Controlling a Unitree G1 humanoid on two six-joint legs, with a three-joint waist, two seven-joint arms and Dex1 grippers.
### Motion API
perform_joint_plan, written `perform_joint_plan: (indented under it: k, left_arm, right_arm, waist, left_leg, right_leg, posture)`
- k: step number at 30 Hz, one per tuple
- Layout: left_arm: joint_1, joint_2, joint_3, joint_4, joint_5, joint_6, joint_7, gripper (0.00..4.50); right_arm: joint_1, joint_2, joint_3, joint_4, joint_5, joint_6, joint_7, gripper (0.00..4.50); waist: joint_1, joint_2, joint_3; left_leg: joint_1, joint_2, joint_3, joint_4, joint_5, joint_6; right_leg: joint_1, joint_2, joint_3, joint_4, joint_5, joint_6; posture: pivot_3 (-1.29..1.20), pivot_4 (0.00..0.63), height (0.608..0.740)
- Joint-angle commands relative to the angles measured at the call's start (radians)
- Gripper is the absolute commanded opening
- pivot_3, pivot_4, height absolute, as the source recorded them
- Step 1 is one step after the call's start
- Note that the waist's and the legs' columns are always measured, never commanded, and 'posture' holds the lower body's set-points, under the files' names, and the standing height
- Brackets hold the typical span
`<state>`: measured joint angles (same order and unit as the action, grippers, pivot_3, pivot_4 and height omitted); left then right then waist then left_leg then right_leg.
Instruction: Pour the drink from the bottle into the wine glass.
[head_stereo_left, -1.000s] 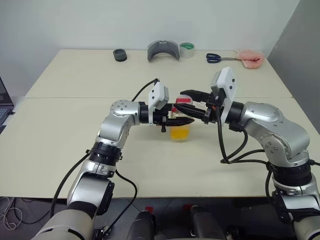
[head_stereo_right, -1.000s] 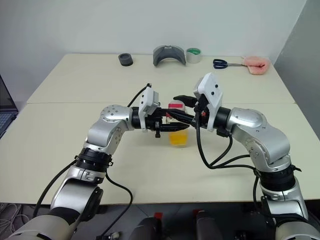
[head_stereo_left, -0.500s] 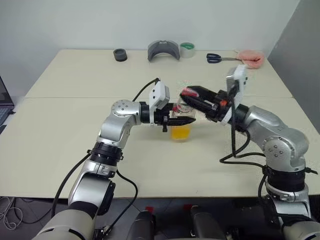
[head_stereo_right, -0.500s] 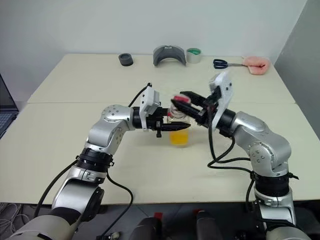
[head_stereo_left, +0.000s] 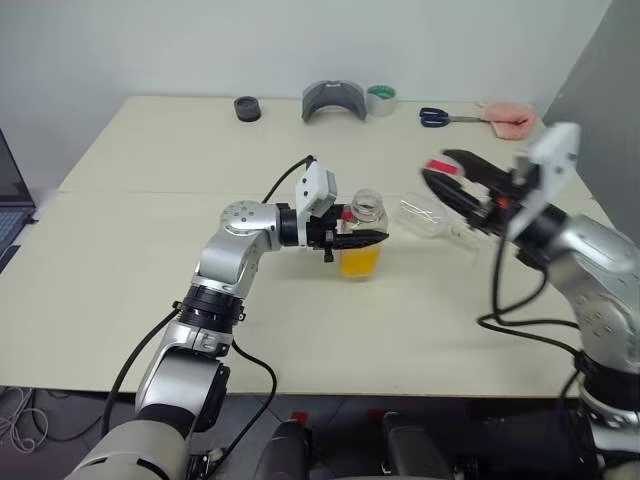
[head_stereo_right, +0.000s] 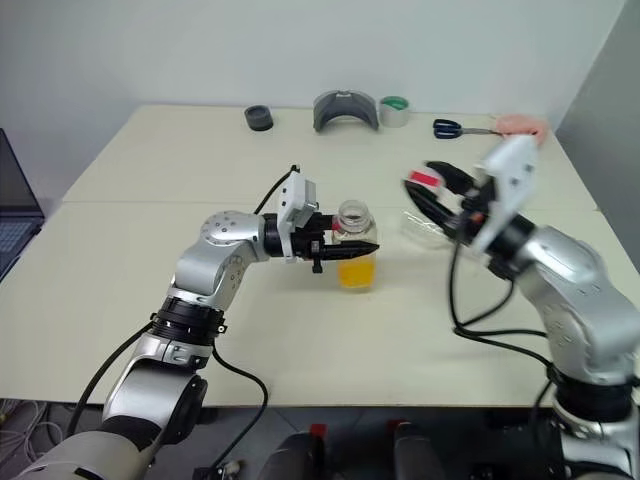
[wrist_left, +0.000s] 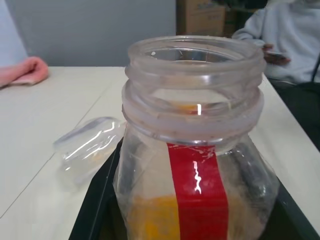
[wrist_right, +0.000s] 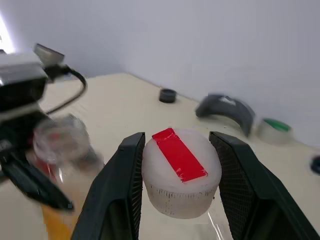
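the small clear plastic bottle (head_stereo_left: 361, 236) with a red vertical strip label is standing upright near the middle of the cream table (head_stereo_left: 150, 280), its wide mouth uncovered. the translucent orange-yellow drink (head_stereo_left: 359, 261) is filling its lower part. the left gripper (head_stereo_left: 372, 239) is reaching in from the left, its two black fingers pinching the bottle at about mid height, one on the near side and one on the far side. in the left wrist view the bottle's threaded neck is sitting above the dark fingers.

the right gripper (wrist_right: 177, 172) is hanging above the table to the right of the bottle, well apart from it, its fingers clamping a white round cap (wrist_right: 181, 171) with a red strip across its top. in the head views the cap is appearing as a red patch at the fingertips.

the clear stemmed wine glass (head_stereo_left: 428, 217) is lying on its side on the table, between the bottle and the right gripper, just beyond the bottle's right side.

along the far edge a black ring (head_stereo_left: 246, 108), a grey curved holder (head_stereo_left: 334, 100), a roll of green tape (head_stereo_left: 380, 100), blue-handled scissors (head_stereo_left: 440, 117) and a pink cloth (head_stereo_left: 505, 116) are lying in a row.
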<state>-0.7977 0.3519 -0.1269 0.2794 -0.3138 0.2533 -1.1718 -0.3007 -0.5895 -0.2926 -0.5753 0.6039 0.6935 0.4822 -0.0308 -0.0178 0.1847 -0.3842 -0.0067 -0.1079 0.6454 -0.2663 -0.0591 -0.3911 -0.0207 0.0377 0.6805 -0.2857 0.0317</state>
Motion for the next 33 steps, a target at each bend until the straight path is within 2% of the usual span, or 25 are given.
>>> perform_joint_plan:
  k: [1,4,8,12,16,20,22,24,28,31,33]
  left_arm:
    - [-0.017,0.009,0.046,-0.045,-0.024,-0.014,0.027,1.76]
    - [-0.011,0.015,0.057,-0.045,-0.022,-0.012,0.04,1.76]
    - [-0.006,0.018,0.063,-0.048,-0.024,-0.008,0.053,1.76]
    - [-0.004,0.025,0.073,-0.053,-0.026,-0.006,0.069,1.76]
    - [0.004,0.038,0.097,-0.073,-0.027,-0.002,0.107,1.76]
    - [0.02,0.06,0.133,-0.091,-0.014,0.002,0.176,1.76]
    - [0.032,0.072,0.158,-0.089,0.016,-0.006,0.253,1.76]
    - [0.043,0.078,0.185,-0.086,0.032,-0.004,0.327,1.76]
    - [0.041,0.085,0.241,-0.046,0.066,-0.019,0.473,1.76]
    - [0.024,0.107,0.327,0.034,0.078,-0.02,0.626,1.76]
    - [0.026,0.123,0.356,0.066,0.083,-0.015,0.68,1.74]
  right_arm:
    - [0.201,-0.024,-0.09,-0.013,-0.07,-0.046,-0.002,1.74]
    - [0.344,-0.017,-0.054,0.068,-0.191,-0.067,-0.069,1.74]
    - [0.398,0.029,0.022,0.157,-0.27,-0.107,-0.104,1.74]
    - [0.404,0.067,0.013,0.185,-0.263,-0.101,-0.102,3.04]
    - [0.386,0.02,-0.032,0.145,-0.222,-0.074,-0.047,4.48]
    - [0.356,-0.092,-0.009,0.052,-0.179,-0.042,0.058,4.5]
    - [0.285,-0.143,0.048,-0.018,-0.109,0.021,0.12,4.5]
    - [0.157,-0.147,0.131,-0.055,-0.044,0.081,0.15,4.5]
    - [-0.104,-0.056,0.306,0.001,-0.047,0.126,0.141,4.5]
    - [-0.292,0.085,0.482,0.121,-0.11,0.096,0.144,4.5]
    - [-0.363,0.154,0.549,0.19,-0.147,0.082,0.142,4.5]
  waist:
    - [0.002,0.0,0.0]
    - [0.0,0.0,0.0]
    - [-0.014,0.0,0.0]
    - [-0.02,0.0,0.0]
    - [-0.017,0.0,0.0]
    - [-0.018,0.0,0.0]
    - [-0.023,0.0,0.0]
    - [-0.028,0.0,0.0]
    - [-0.025,0.0,0.0]
    - [-0.025,0.0,0.0]
    - [-0.025,-0.001,0.0]
  left_leg:
    - [0.0,0.0,0.0,0.0,0.0,0.0]
    - [0.001,-0.001,0.001,0.001,0.0,0.0]
    - [0.004,0.001,0.003,0.0,0.0,0.0]
    - [0.004,0.002,0.003,0.0,0.0,0.0]
    - [0.003,0.001,0.002,0.0,0.0,0.0]
    - [0.003,0.001,0.002,0.0,0.0,0.0]
    - [0.004,0.001,0.002,0.0,0.0,0.0]
    - [0.004,0.002,0.002,0.0,0.0,0.0]
    - [0.004,0.002,0.0,0.0,0.0,0.0]
    - [0.002,0.001,0.0,0.001,0.0,0.0]
    - [0.002,0.001,0.001,0.001,0.0,-0.001]
  right_leg:
    - [0.0,0.0,0.0,0.0,0.0,0.0]
    - [0.001,0.0,0.001,0.0,0.0,0.0]
    - [0.001,0.002,0.003,0.001,0.0,0.0]
    - [0.001,0.003,0.003,0.002,0.0,0.0]
    - [0.001,0.002,0.002,0.001,0.0,0.0]
    - [0.001,0.001,0.003,0.001,0.0,0.0]
    - [0.002,0.002,0.002,0.001,0.0,0.0]
    - [0.002,0.002,0.002,0.001,0.0,0.001]
    - [0.002,0.003,0.001,0.001,0.0,0.001]
    - [0.001,0.001,0.0,0.001,0.0,0.0]
    - [0.0,0.0,0.001,0.001,0.0,0.001]
  posture:
    - [0.0,0.15,0.74]
    - [0.0,0.15,0.74]
    - [0.0,0.15,0.74]
    - [0.0,0.15,0.74]
    - [0.0,0.15,0.74]
    - [0.0,0.15,0.74]
    - [0.0,0.15,0.74]
    - [0.0,0.15,0.74]
    - [0.0,0.15,0.74]
    - [0.0,0.15,0.74]
    - [0.0,0.15,0.74]
